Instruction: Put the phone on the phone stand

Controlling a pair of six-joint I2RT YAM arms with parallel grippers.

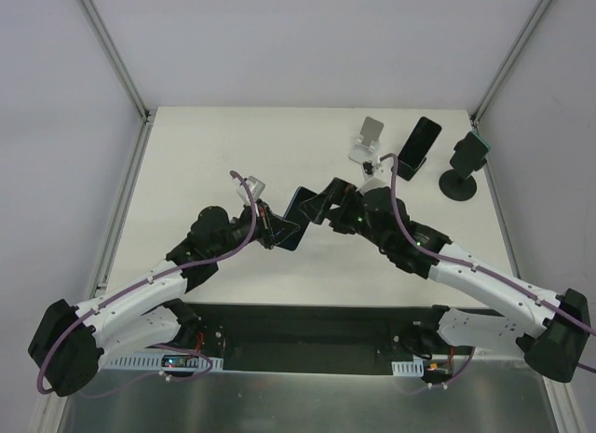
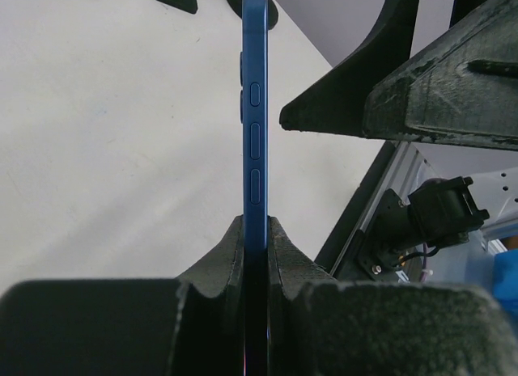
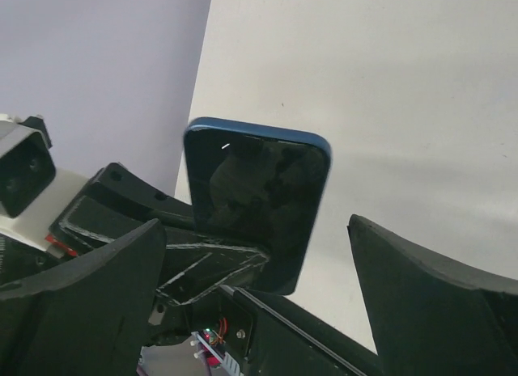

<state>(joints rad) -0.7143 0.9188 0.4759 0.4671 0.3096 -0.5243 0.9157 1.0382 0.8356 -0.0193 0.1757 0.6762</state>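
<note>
Blue phone [image 3: 255, 190] is hanging over the table [image 1: 205, 163], the left gripper [image 1: 270, 230] pinching one end while the right gripper [image 1: 314, 203] is gaping wide either side without touching. So the placing is looking not yet done, the white phone stand [image 1: 368, 140] waiting bare at the back. Counting one phone: this one; three stands showing clearly.
</note>
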